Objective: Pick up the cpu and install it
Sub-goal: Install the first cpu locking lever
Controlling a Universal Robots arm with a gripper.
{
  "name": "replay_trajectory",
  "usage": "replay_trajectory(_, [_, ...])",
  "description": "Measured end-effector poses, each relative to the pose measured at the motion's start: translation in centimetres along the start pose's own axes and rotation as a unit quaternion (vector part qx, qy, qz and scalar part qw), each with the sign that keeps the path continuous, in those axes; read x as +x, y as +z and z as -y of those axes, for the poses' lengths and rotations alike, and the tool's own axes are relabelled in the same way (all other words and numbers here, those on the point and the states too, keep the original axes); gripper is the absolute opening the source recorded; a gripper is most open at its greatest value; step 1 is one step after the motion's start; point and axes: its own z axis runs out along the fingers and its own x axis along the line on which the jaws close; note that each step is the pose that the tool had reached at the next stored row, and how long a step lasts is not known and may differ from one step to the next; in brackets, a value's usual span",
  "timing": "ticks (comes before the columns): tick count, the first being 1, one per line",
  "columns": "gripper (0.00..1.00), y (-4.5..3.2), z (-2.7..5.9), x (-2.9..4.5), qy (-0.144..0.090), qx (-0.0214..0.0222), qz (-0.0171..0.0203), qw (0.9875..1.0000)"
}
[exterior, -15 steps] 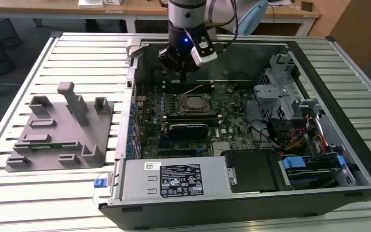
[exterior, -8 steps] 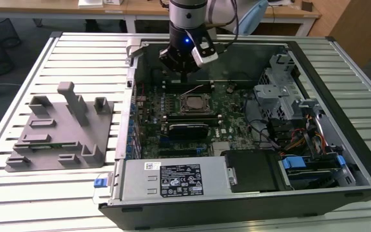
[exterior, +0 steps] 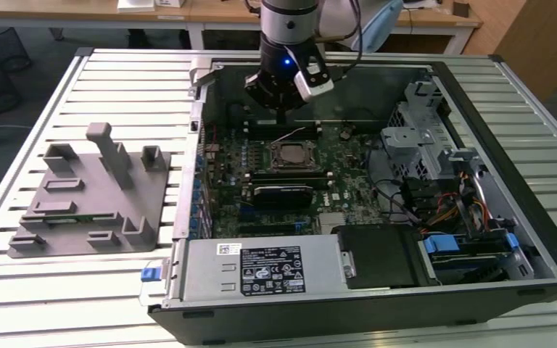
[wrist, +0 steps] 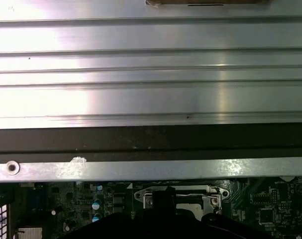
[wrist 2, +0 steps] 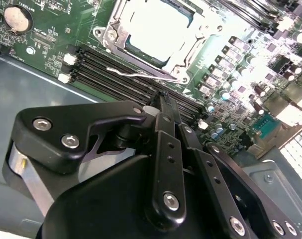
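The cpu (wrist 2: 153,22) is a shiny silver square lying inside the metal-framed socket (wrist 2: 116,37) on the green motherboard (wrist 2: 51,50). In the exterior view the cpu (exterior: 291,154) sits mid-board in the open computer case (exterior: 510,181). My gripper (wrist 2: 163,95) hangs above the memory slots (wrist 2: 106,74) just beside the socket, its black fingers pressed together with nothing between them. In the exterior view the gripper (exterior: 281,110) is over the far part of the board, behind the socket. A thin wire lever (wrist 2: 136,73) lies along the socket's edge nearest the gripper. The first wrist view catches the socket frame (wrist: 178,195).
A grey fixture with upright posts (exterior: 95,196) stands on the slatted table (exterior: 27,290) at the exterior view's left. Inside the case are a black block (exterior: 283,193) in front of the socket, the power supply (exterior: 259,270), a drive cage (exterior: 423,141) and cables (exterior: 448,210).
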Motion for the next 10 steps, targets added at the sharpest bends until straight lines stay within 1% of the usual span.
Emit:
replay_trajectory(4, [0.11, 0.16, 0.00, -0.12, -0.009, 0.0003, -0.0005, 1.0000])
replay_trajectory(7, [0.11, 0.31, 0.01, -0.22, -0.010, 0.0006, -0.0006, 1.0000])
replay_trajectory(10, [0.11, 0.47, 0.01, -0.49, -0.010, 0.0006, -0.0006, 1.0000])
